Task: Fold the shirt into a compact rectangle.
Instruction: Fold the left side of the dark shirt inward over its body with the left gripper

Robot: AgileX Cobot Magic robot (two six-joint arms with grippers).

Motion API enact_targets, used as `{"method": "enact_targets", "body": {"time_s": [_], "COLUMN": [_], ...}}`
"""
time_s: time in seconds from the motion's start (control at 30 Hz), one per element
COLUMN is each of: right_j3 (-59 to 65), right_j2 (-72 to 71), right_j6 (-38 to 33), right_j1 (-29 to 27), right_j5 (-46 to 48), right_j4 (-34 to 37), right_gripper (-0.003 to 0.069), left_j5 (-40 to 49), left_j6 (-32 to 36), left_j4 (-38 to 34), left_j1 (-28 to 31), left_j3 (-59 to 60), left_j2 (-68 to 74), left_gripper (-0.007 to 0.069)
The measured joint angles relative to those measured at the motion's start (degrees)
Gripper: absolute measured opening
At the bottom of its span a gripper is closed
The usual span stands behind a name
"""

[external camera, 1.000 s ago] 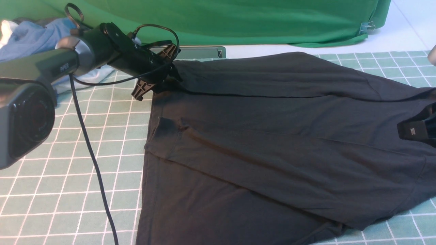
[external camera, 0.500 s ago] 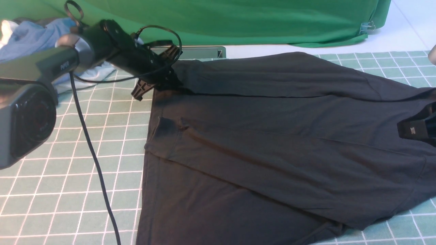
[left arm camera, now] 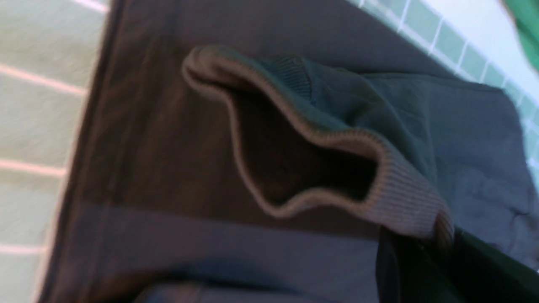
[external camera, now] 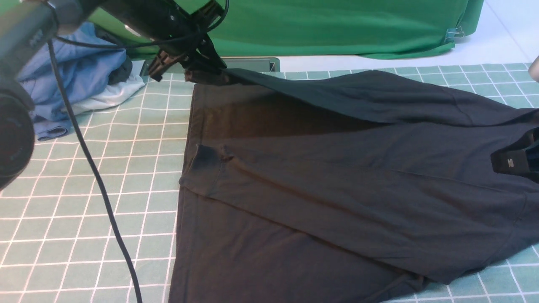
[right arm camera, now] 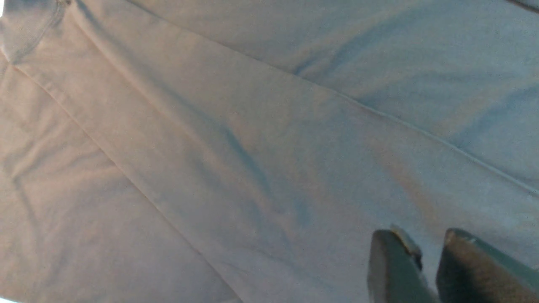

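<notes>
Black shirt spread out on the green gridded bench, one sleeve cuff up in the air

The left pincer is clamped tight on the cuff of the shirt's far sleeve, holding that ribbed edge up off the bench so the cloth slopes down toward the right. The right pincer sits well above the shirt at the right edge, its jaws a little apart with nothing visible between them. A pile of blue and white clothes lies at the far left.
</notes>
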Motion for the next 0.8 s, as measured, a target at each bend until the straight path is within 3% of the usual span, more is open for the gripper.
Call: {"method": "enact_targets", "body": {"time_s": [0.27, 0.5, 0.8], "right_j3": [0.0, 0.0, 0.0], "right_j2": [0.0, 0.0, 0.0], "right_j6": [0.0, 0.0, 0.0], "right_j1": [0.0, 0.0, 0.0], "right_j5": [0.57, 0.64, 0.64], "right_j4": [0.0, 0.0, 0.0], "right_gripper": [0.0197, 0.0206, 0.0209], "left_j5": [5.82, 6.01, 5.9], "left_j6": [-1.66, -4.05, -6.43], "left_j4": [9.08, 9.83, 8.98], "left_j1": [-2.59, -6.41, -6.59], "left_j3": [3.75, 13.92, 23.84], "left_j2": [-5.94, -10.56, -11.87], "left_gripper": [0.002, 0.002, 0.002]}}
